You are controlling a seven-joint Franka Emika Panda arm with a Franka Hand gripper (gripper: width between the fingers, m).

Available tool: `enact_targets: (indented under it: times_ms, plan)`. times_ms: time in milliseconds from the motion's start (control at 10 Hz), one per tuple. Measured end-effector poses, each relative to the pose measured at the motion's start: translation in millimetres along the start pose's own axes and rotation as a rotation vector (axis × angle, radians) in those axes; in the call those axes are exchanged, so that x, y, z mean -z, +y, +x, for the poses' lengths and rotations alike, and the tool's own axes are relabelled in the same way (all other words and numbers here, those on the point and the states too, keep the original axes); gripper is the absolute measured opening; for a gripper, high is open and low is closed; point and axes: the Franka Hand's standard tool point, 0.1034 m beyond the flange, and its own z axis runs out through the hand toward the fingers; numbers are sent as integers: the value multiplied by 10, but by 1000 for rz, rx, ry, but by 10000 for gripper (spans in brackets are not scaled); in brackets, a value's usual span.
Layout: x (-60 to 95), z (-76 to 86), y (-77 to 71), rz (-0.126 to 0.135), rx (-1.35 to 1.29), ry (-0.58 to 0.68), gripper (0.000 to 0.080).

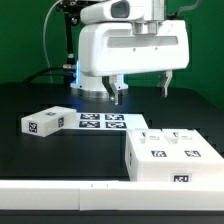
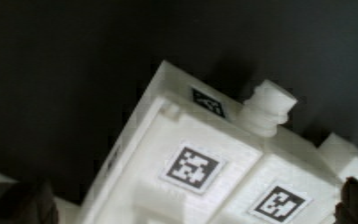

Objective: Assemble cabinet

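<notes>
Presently my gripper (image 1: 143, 88) hangs empty, jaws spread wide, the cabinet (image 1: 172, 155) lying below and ahead of them, probably ready to straddle a panel.

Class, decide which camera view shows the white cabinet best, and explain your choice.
The exterior view: the cabinet appears nearly whole, lying on the table, with tags on its top and front. The wrist view shows only part of it, closer and cropped by the picture's edges, though the tags look larger there.
</notes>
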Motion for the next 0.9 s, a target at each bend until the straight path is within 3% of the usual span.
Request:
enact_targets:
  times_ms: [400, 500, 600, 700, 900]
  plan:
    - [-10, 20, -57, 0, -102, 10, 796]
    - [-53, 8, -196, -13, -190, 51, 796]
    - [-133, -18, -340, -18, -221, 84, 796]
    - [-239, -42, -375, -23, -241, 122, 796]
    - [-448, -116, -290, -34, -275, 165, 796]
